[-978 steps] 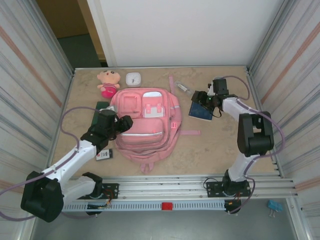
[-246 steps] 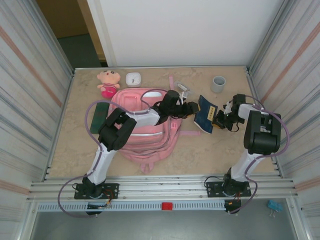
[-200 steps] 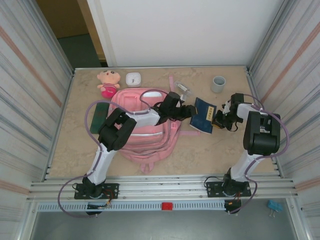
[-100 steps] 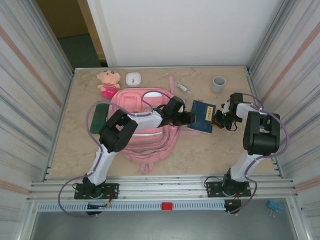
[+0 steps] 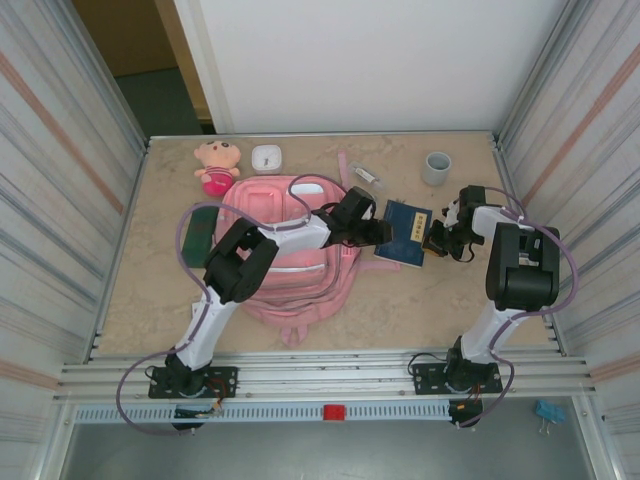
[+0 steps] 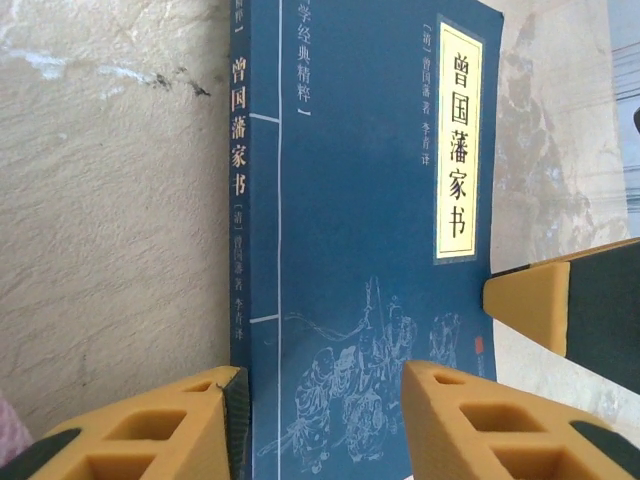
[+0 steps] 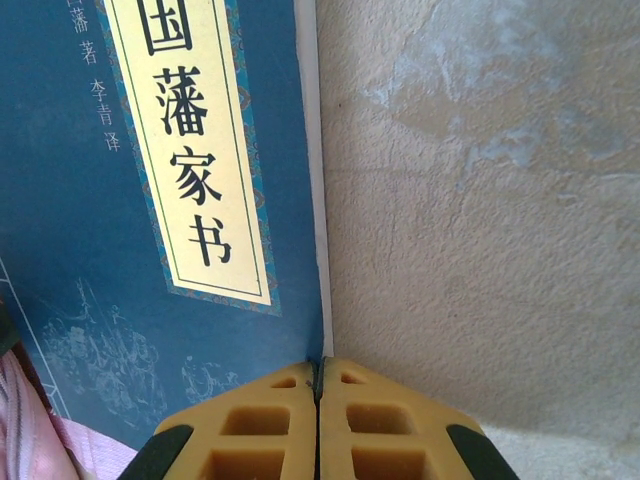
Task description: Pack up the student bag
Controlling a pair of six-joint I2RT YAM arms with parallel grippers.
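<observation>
Marbled table (image 5: pixel 160 290). Pink bag (image 5: pixel 290 275) flat, centre-left; blue book (image 5: pixel 405 232) just beside its right side; left claw (image 6: pixel 320 385) half-wide over book's spine side; right claw (image 7: pixel 318 368) closed against opposite edge. Best: pinch spine squarely before lifting.

The student bag (image 5: pixel 310 282) is soft pink cloth with white trim. The book (image 6: pixel 360 250) has a smooth blue paper cover with a slight sheen. The table top (image 6: pixel 110 200) looks like matt, mottled stone, faintly rough. The left gripper (image 6: pixel 322 375) has fingers (image 6: pixel 480 420) of matt yellow plastic.
</observation>
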